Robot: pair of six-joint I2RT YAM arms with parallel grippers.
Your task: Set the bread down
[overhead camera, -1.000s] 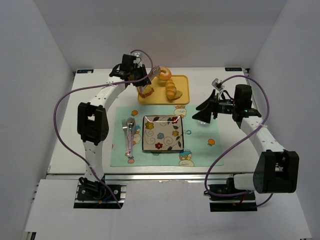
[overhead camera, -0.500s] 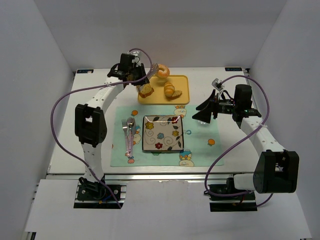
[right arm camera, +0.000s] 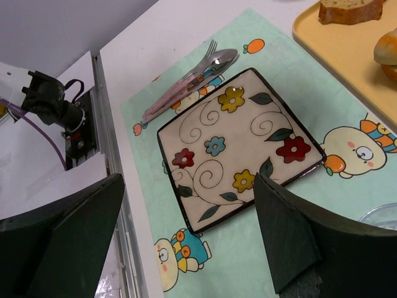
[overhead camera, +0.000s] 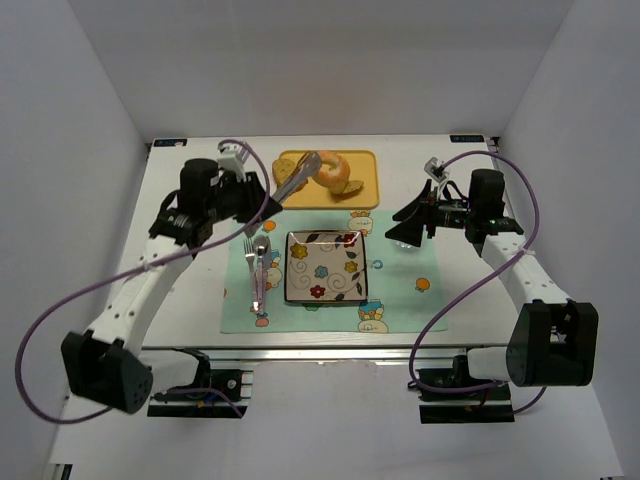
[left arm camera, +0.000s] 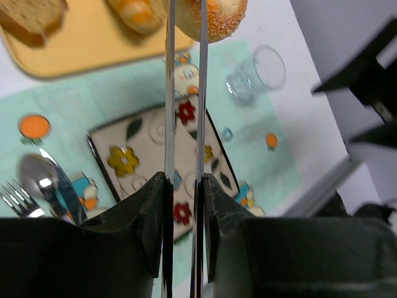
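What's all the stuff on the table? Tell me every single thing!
bread: one, golden-orange ring, gripped in the tongs above the tray
tongs: one, silver, in the left gripper
tray: one, yellow, far side of the table
bread slice: one, brown, on the tray
croissant: one, golden, on the tray
placemat: one, mint green, mid-table
plate: one, cream with flowers, on the placemat
fork: one, silver, left of the plate
spoon: one, silver, beside the fork
glass: one, clear, right of the plate
table: one, white
left gripper: shut on the tongs
right gripper: open, right of the plate
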